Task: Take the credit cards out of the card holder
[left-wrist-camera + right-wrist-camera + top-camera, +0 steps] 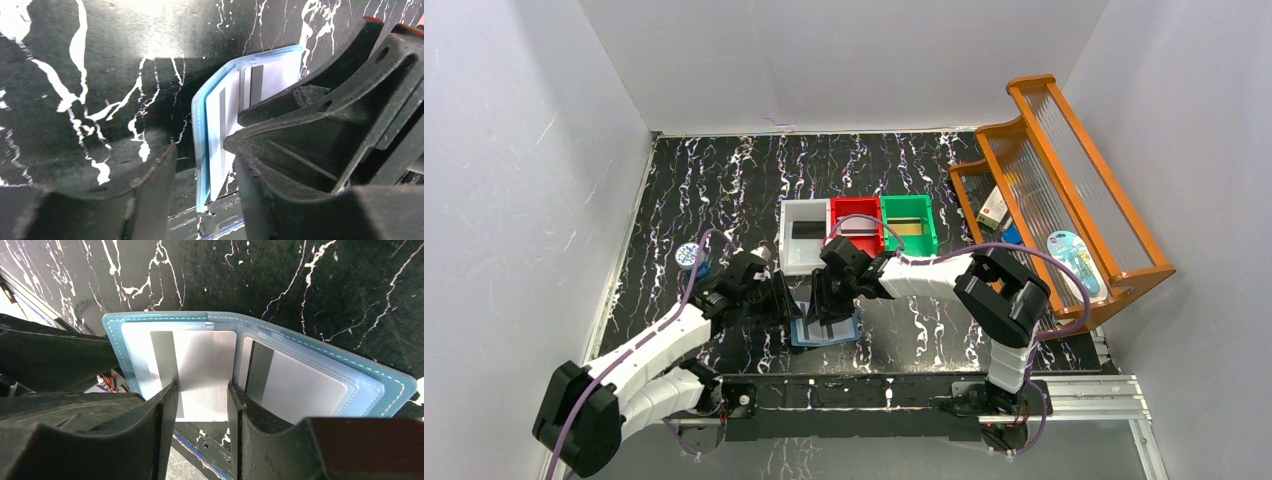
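Narrowly parted, the right tool (202, 387) half-hides a pale grey card (200, 350); the wider left tool (205, 160) straddles the blue bifold wallet (114, 330) on black marbled surface (724, 180).

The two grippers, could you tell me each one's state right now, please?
Left gripper: open, fingers astride a flap of the holder.
Right gripper: open, over a card in the holder.

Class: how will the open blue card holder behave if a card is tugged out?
Probably floppy: the card holder bends at its fold, one leaf lifted. Likely light, so it may slide on the glossy table unless pinned. The card looks stiff.
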Robot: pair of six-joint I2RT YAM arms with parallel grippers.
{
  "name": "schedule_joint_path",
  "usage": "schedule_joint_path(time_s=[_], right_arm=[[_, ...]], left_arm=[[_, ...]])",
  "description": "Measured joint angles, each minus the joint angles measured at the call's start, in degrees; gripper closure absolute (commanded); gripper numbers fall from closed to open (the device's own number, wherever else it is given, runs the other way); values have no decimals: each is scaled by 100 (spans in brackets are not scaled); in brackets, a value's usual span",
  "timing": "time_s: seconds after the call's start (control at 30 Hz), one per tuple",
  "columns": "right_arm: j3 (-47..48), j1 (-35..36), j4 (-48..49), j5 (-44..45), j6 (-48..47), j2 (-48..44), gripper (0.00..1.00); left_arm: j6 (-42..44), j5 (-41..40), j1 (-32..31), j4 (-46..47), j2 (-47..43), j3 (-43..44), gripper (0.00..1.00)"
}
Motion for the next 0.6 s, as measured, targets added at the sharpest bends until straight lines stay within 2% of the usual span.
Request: schedule_joint_path(time_s=[0.1, 0.23, 0.6], right_arm=[[0, 0, 0, 0, -4, 0, 50], [0, 0, -2, 0, -4, 0, 50], [-133, -83, 57, 48, 109, -201, 47]], left_arm=[[90, 304, 0, 304, 317, -61, 73], [120, 404, 0, 407, 446, -179, 84], [90, 442, 0, 704, 575, -455, 94]])
